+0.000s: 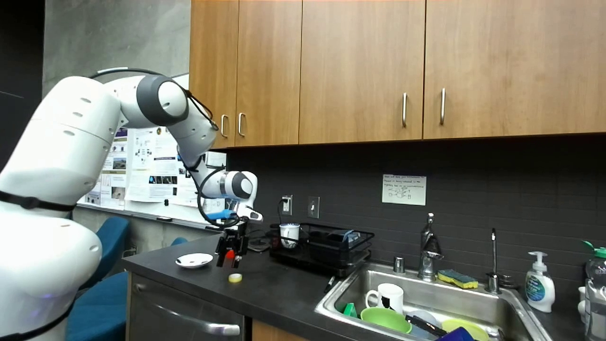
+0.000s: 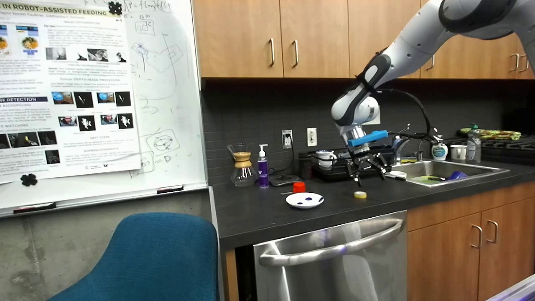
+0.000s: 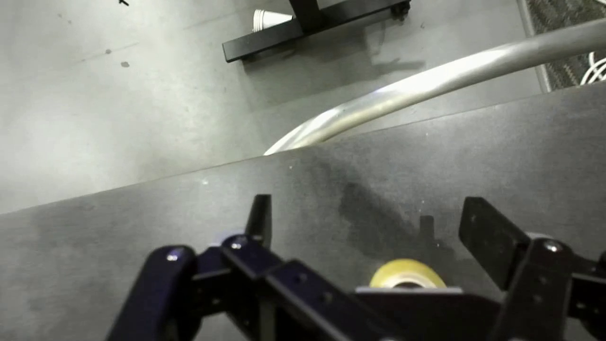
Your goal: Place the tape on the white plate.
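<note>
Tape roll [image 2: 360,195] sits flat on dk countertop [image 2: 259,219], apart fr. dk-spotted white plate [image 2: 314,202]; gripper [image 2: 370,180] hangs low above, nr roll, jaws released & spread wide.

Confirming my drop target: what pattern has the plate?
White plate with dark blue spots, clearest in an exterior view.

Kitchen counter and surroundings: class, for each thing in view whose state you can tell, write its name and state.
White plate: right side up
Tape: lying flat on the counter, not held
Claw: open, holding nothing
Cupboard doors: shut
Dishwasher door: shut
Wall outlet: something plugged in
Purple pump bottle: upright
White soap bottle: upright
Sink: dishes in it
Larger faucet: no water seen running
</note>
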Motion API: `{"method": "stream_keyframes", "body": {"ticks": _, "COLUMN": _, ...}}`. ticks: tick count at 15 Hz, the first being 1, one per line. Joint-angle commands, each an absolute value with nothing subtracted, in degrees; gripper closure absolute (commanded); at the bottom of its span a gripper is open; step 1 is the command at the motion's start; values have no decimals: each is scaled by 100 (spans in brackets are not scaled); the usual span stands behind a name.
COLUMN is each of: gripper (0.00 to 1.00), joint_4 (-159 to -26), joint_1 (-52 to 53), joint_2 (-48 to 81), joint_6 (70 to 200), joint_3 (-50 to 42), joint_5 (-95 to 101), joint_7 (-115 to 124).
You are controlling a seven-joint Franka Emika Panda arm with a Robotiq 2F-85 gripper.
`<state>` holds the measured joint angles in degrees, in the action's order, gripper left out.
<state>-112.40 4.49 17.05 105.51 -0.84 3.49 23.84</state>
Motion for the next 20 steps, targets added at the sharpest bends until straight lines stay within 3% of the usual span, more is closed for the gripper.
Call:
{"method": "stream_keyframes", "body": {"ticks": 1, "gripper": 0, "joint_4": -11153, "joint_1": 592, "joint_2": 1450, "joint_6": 10570, "joint_3": -133, "joint_5": 796, "joint_7": 2874}}
{"method": "stream_keyframes", "body": {"ticks": 20, "gripper": 0, "joint_4": -9940, "joint_1": 586, "joint_2": 2724, "joint_6": 10899, "joint_3": -239, "joint_5": 773, "joint_7": 2984}}
